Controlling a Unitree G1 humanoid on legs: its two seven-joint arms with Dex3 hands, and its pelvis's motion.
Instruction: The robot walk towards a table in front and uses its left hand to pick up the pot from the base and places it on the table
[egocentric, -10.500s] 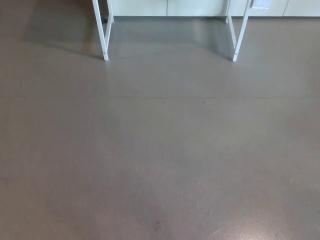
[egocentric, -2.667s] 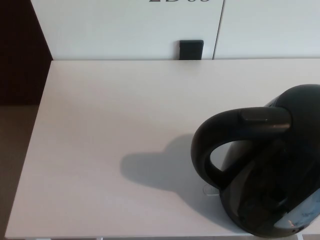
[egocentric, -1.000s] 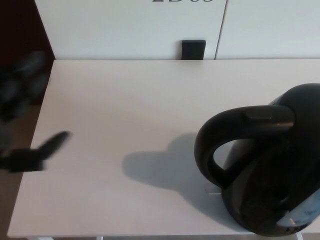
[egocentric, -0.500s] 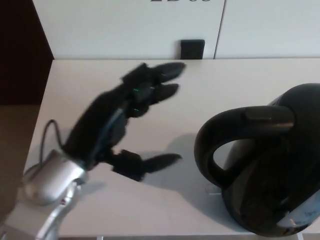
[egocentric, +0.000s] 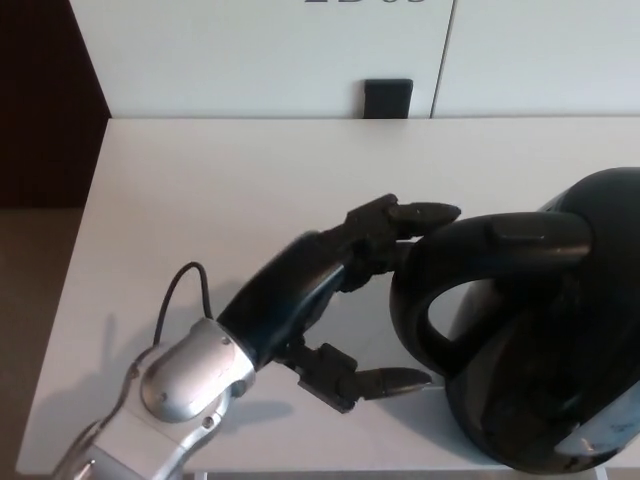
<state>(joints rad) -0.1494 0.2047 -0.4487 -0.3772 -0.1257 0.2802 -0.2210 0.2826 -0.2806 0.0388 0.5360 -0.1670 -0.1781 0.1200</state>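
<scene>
The fingers (egocentric: 420, 212) of the left hand (egocentric: 310, 285) are standing wide apart from the thumb (egocentric: 385, 382), holding nothing. The two upper fingers are pointing right at mid-frame, their tips lying over the top end of the handle (egocentric: 408, 300); whether they are touching it cannot be told. The thumb is pointing right lower down, its tip just beside the lower bend of the handle. The left curve of the handle is sitting in the open span between fingers and thumb.

The black pot (egocentric: 560, 380) is filling the lower right of the frame, cut off by the right edge, with its looped handle facing left toward the hand. It is standing over the near right part of the white table (egocentric: 200, 180); its underside is out of sight, so what it is resting on cannot be told.

The silver wrist (egocentric: 190, 375) is coming in from the lower left corner, and a thin black cable (egocentric: 172, 290) is looping above it. Behind the table, white panels (egocentric: 250, 50) are running across the top of the frame, with a small black plate (egocentric: 387, 98) at the table's far edge. The right hand is not showing.
</scene>
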